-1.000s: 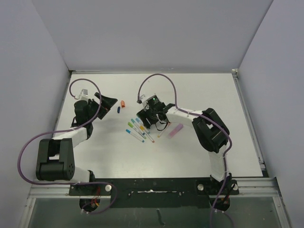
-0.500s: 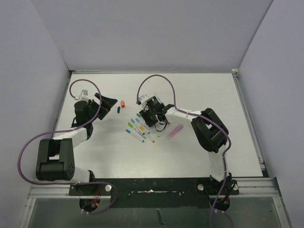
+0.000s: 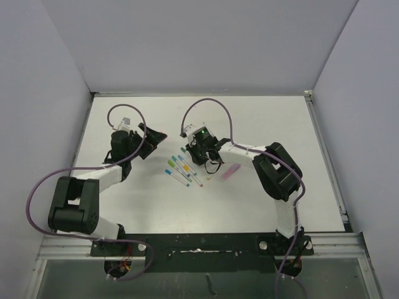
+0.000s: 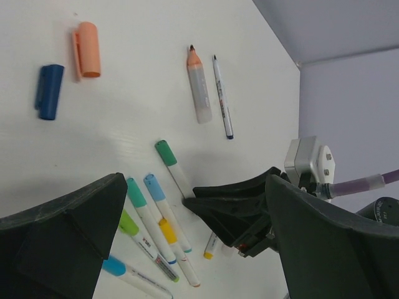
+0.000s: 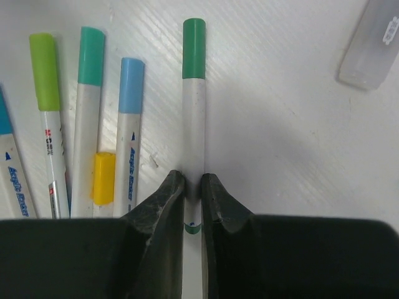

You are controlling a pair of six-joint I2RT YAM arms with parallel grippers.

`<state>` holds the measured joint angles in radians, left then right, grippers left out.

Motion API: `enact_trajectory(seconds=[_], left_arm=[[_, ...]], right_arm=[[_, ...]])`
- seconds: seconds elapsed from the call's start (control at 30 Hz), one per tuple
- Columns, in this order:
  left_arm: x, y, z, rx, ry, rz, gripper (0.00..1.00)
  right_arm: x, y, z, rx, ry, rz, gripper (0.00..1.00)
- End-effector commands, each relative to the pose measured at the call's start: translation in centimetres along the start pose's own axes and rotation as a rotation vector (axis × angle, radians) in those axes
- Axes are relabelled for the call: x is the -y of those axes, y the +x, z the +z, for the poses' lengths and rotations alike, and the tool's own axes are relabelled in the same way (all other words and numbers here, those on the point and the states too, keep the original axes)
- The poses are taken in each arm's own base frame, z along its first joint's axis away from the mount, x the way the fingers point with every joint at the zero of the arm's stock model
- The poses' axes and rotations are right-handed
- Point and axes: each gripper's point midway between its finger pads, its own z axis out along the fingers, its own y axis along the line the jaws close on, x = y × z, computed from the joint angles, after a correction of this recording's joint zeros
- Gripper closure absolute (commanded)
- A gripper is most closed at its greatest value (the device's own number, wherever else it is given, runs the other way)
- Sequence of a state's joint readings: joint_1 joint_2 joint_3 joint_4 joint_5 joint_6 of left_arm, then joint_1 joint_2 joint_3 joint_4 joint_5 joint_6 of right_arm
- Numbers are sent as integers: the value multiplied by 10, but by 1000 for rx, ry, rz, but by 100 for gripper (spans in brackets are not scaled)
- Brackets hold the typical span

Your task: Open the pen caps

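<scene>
Claw (image 5: pixel 192 179) on barrel (image 5: pixel 194 118), green cap (image 5: pixel 194 48) free

Place: a robotics lab, set up as an enclosed test cell.
Enclosure: plain pale grey panels (image 3: pixel 199 43) fill the top, left and right of the overhead view, boxing in a white counter (image 3: pixel 280 124).
Machines: a left arm (image 3: pixel 81 199) and a right arm (image 3: pixel 277 171), both black and white, stand on a black base rail (image 3: pixel 218 240) at the bottom of the frame.
Framing: bare aluminium bar (image 3: pixel 62 252) runs along the lower edge under that rail.
Wiring: purple cables (image 3: pixel 212 101) loop in the open over both arms.
Props: a few marker pens (image 3: pixel 184 169) with coloured pen caps (image 5: pixel 194 47) lie mid-frame on the counter, laid out like test pieces.
</scene>
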<state>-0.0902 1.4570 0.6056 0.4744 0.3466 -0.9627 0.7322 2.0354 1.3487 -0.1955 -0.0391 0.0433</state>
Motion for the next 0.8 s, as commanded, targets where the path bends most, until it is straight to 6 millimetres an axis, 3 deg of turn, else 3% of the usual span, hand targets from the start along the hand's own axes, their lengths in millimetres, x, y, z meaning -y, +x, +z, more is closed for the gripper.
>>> enact_trajectory(seconds=[0.0, 0.17, 0.37, 0.77], left_arm=[[29, 13, 21, -21, 53, 22, 5], [42, 35, 40, -74, 79, 27, 7], [48, 49, 54, -105, 95, 29, 10], [64, 43, 59, -82, 149, 14, 23]], right_arm=[[-3, -45, -34, 171, -38, 30, 100], [-8, -67, -58, 242, -60, 19, 100], [-16, -84, -80, 315, -100, 23, 100], [-25, -87, -86, 325, -150, 16, 100]])
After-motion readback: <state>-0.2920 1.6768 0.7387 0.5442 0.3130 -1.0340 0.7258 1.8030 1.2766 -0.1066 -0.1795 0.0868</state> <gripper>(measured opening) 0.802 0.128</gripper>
